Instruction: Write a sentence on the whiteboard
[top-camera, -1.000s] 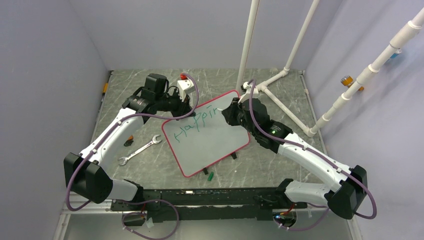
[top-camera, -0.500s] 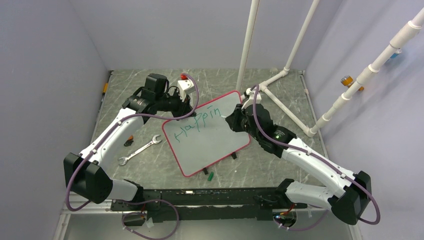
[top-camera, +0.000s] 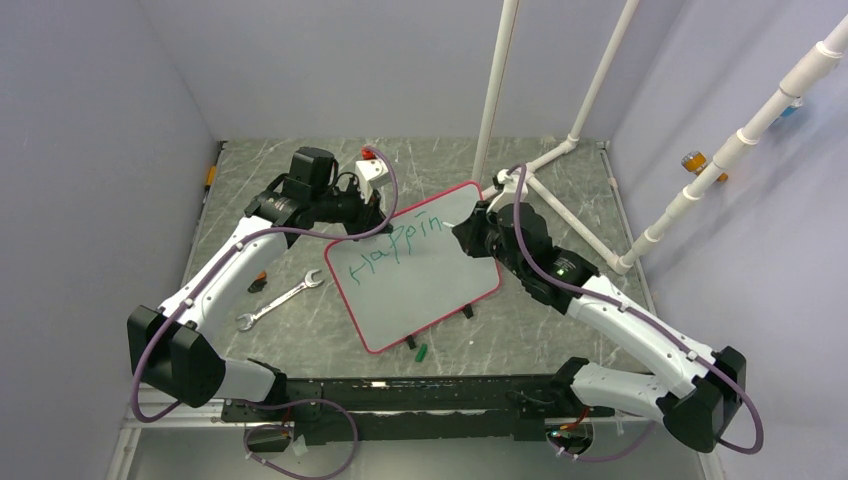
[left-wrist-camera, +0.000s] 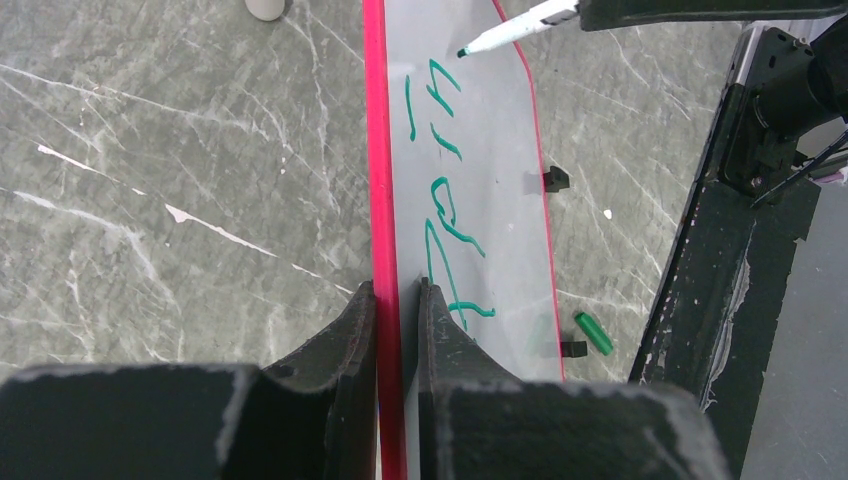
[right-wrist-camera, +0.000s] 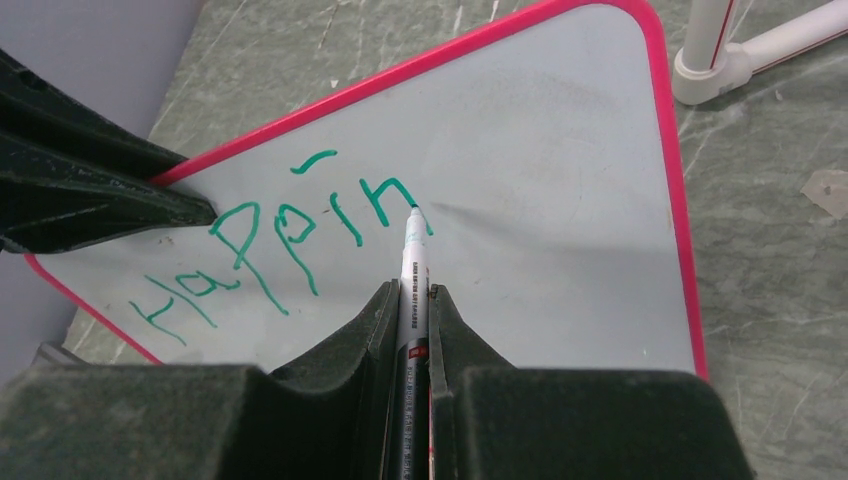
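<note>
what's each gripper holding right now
left gripper: shut on the whiteboard frame
right gripper: shut on the marker

Looks like a robotics lab, set up as a closed test cell. Shows plain pale lilac walls (top-camera: 330, 60) boxing in a grey marbled table (top-camera: 420, 160) on three sides. Has a frame of white plastic pipes (top-camera: 497, 80) at the back right. Holds a left arm (top-camera: 215, 270) and a right arm (top-camera: 640, 325), both white and black, bolted to a black metal rail (top-camera: 420, 390) at the near edge, with purple cables (top-camera: 747, 405) looping along them.
</note>
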